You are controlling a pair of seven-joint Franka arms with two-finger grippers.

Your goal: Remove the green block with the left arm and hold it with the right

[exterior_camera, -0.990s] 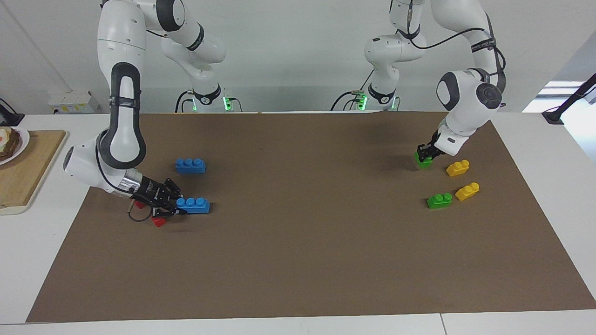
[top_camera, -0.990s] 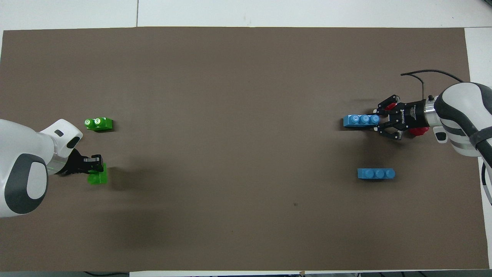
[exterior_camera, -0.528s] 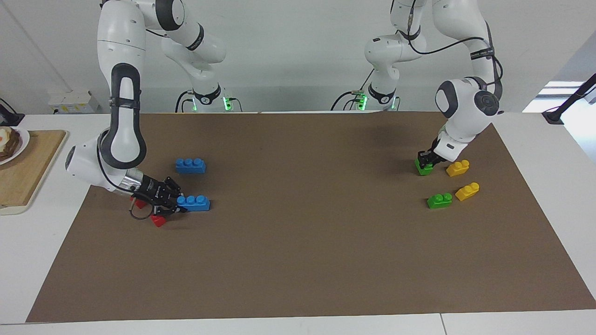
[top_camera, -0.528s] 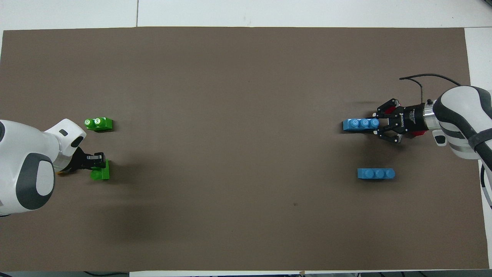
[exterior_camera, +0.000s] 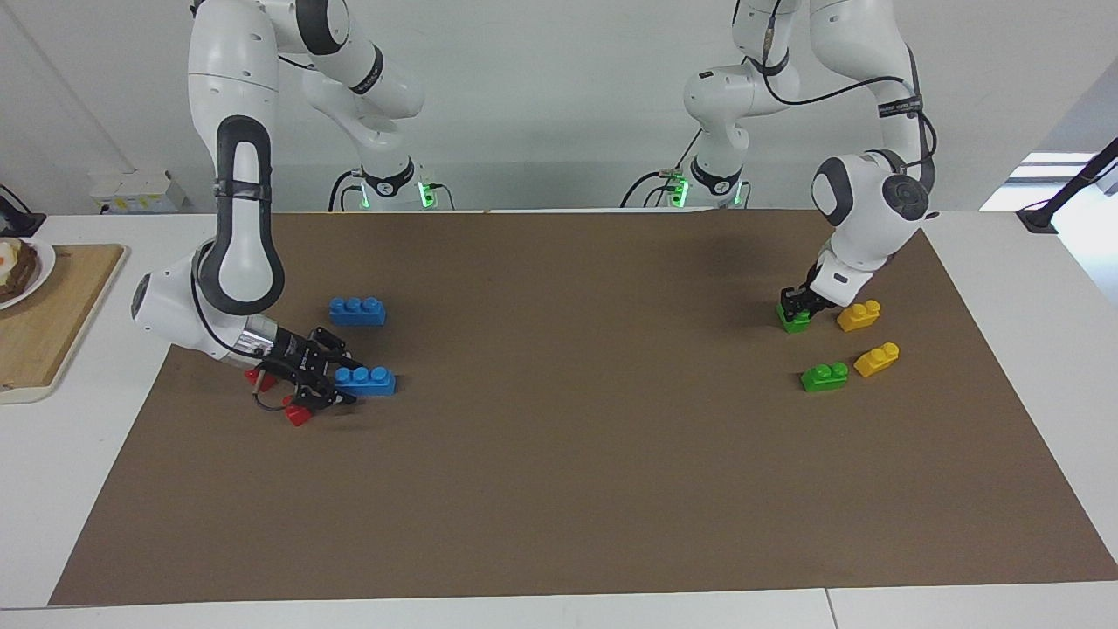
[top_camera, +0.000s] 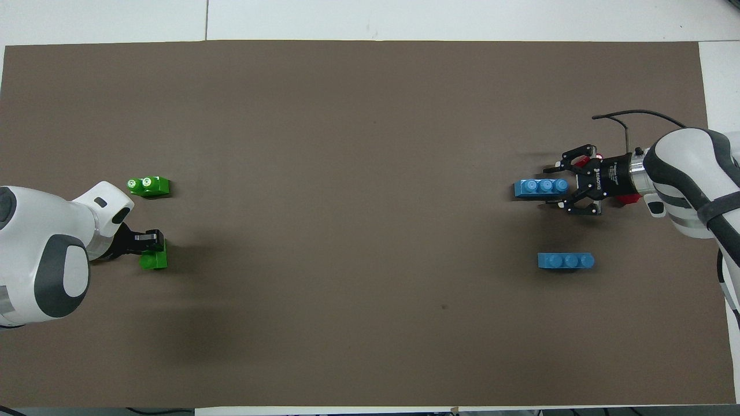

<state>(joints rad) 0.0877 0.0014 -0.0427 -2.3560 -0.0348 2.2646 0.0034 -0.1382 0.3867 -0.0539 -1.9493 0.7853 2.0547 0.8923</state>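
Mat [exterior_camera: 559,489]: brown, blocks at both ends
Left gripper [exterior_camera: 797,306]: down on green block [exterior_camera: 793,323], which sits on mat beside yellow block [exterior_camera: 859,315]; I cannot tell its grip
Right gripper [exterior_camera: 342,377]: jaws apart at blue block [exterior_camera: 371,381], holding nothing
My note: finish opening, then back away

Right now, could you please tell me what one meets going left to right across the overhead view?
Farther green block → farther blue block → right arm; overlapping things left out.

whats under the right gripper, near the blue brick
Red blocks lie partly under the right gripper, at the end of the blue brick. How many, and their shape, is covered.
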